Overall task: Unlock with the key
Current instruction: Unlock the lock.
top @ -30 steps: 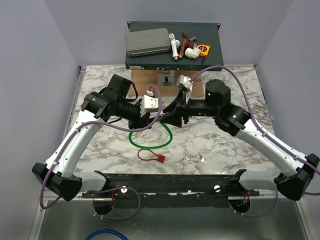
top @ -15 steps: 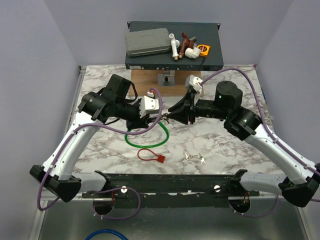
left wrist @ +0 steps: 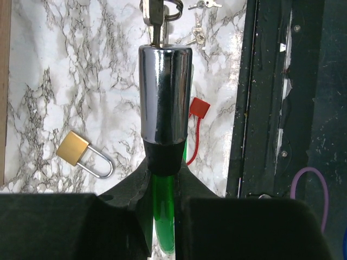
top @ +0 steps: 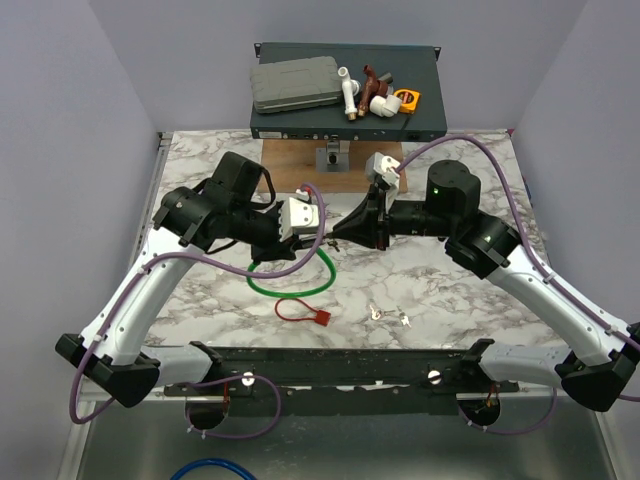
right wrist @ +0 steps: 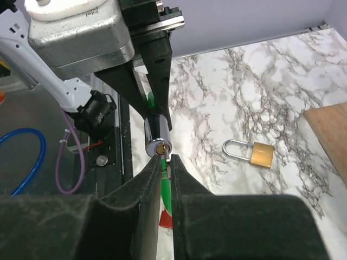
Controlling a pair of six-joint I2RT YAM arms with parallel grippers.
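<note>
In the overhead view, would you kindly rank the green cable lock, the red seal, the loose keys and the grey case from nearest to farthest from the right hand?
From the right hand:
1. green cable lock: its loop lies just on the near side of the hand.
2. red seal and loose keys: both toward the near edge, seal left, keys right; too close to call.
3. grey case: at the very back.

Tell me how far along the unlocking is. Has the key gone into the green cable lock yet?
Done: the left gripper clamps the cable lock at its base, and the key sits in the keyway. In hand: the right gripper is pinched on the key. Left: turning it and pulling the green cable free; nothing shows the lock released.
</note>
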